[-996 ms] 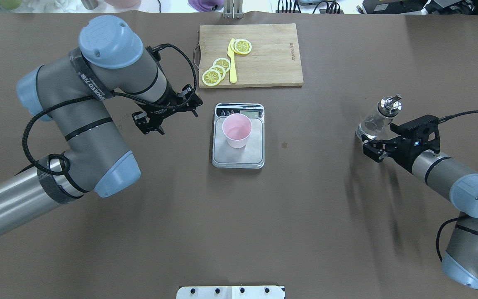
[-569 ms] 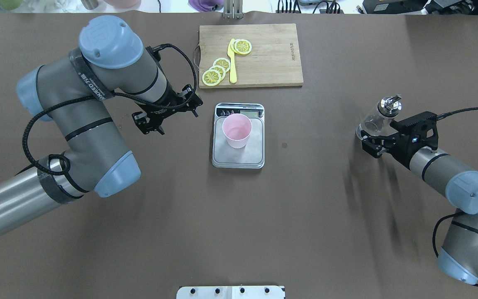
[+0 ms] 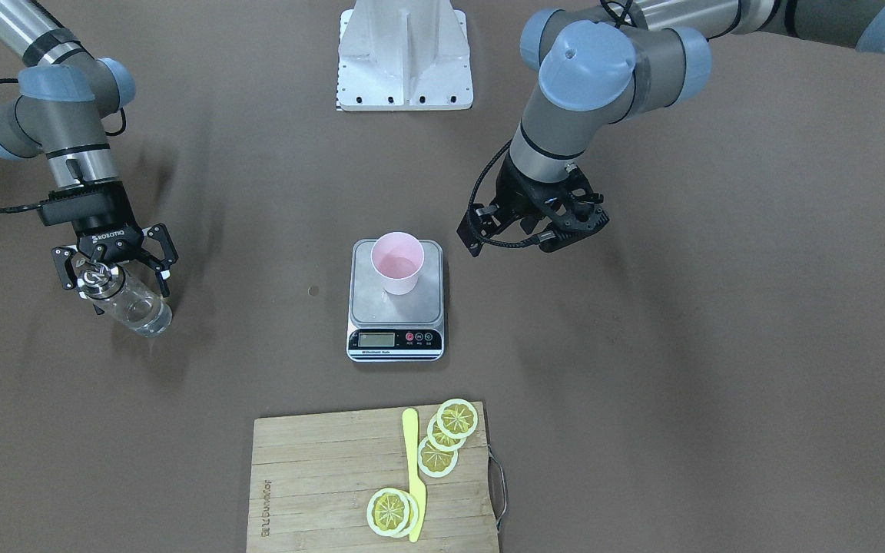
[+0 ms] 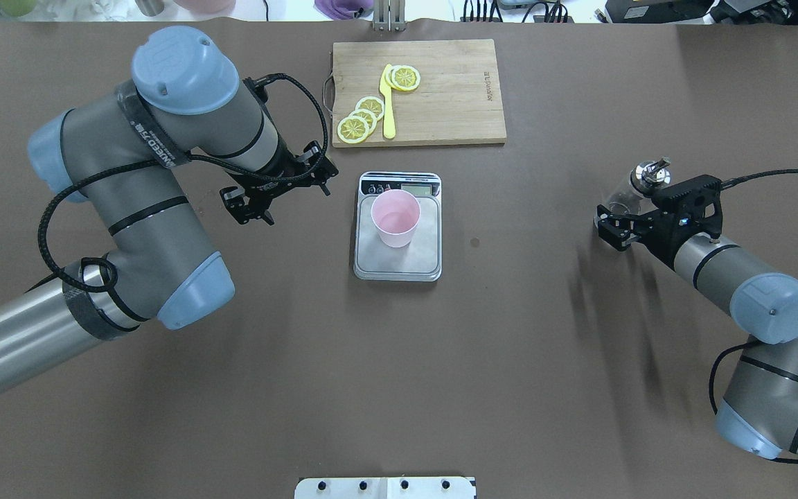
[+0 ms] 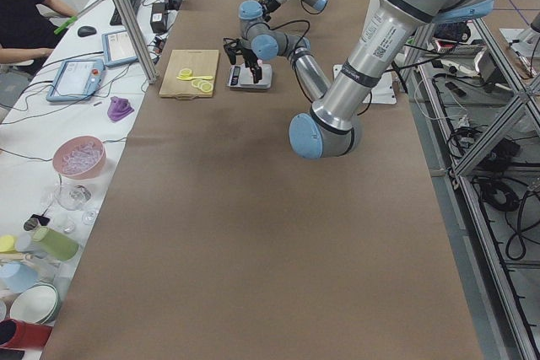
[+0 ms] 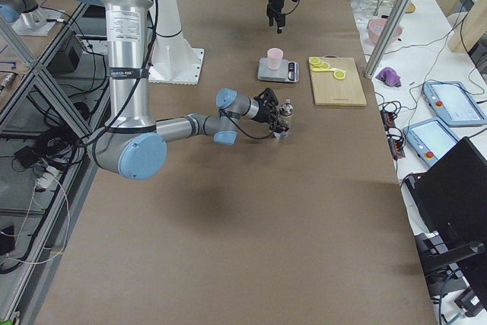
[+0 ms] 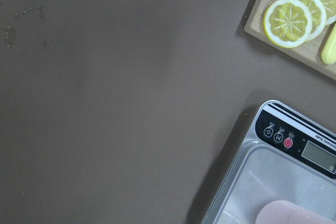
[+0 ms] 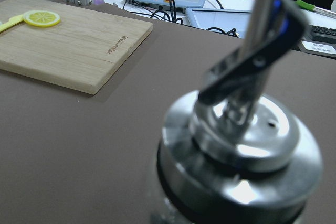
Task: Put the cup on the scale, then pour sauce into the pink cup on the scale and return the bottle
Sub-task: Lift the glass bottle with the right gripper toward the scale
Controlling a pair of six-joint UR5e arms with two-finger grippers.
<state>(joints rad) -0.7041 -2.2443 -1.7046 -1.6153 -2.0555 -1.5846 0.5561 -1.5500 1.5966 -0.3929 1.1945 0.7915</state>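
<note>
Since the earlier overhead frames, right gripper [image 3: 114,273] has advanced across the table [image 4: 524,346] toward the bottle [image 3: 137,309] and now covers part of its glass in the overhead view. Left arm, cup and scale show no change of position.

Right gripper: released, fingers [image 3: 162,259] spread wide. In the front-facing view the silver cap sits between them and the glass body extends past the tips. Contact between pads and glass cannot be told from any view. My right wrist camera is filled by the cap and its black collar at close range, out of focus.

Bottle: standing on the table, on my right side, well apart from the scale. Clear sauce [image 3: 147,319] is visible in the lower part of the glass.

Left gripper [image 3: 544,232]: released, nothing in it, hanging above the table near the scale's left edge and not touching it. My left wrist camera looks straight down on bare table, one corner of the scale with its buttons and display, and a sliver of the cup's rim.

Cup [image 4: 395,218]: upright on the steel platform of the scale [image 4: 399,267], within its edges. Whether it holds any liquid I cannot tell.

Other items: wooden board [image 4: 451,97] beyond the scale, carrying lemon slices [image 4: 363,116] and a yellow knife [image 4: 388,114].
</note>
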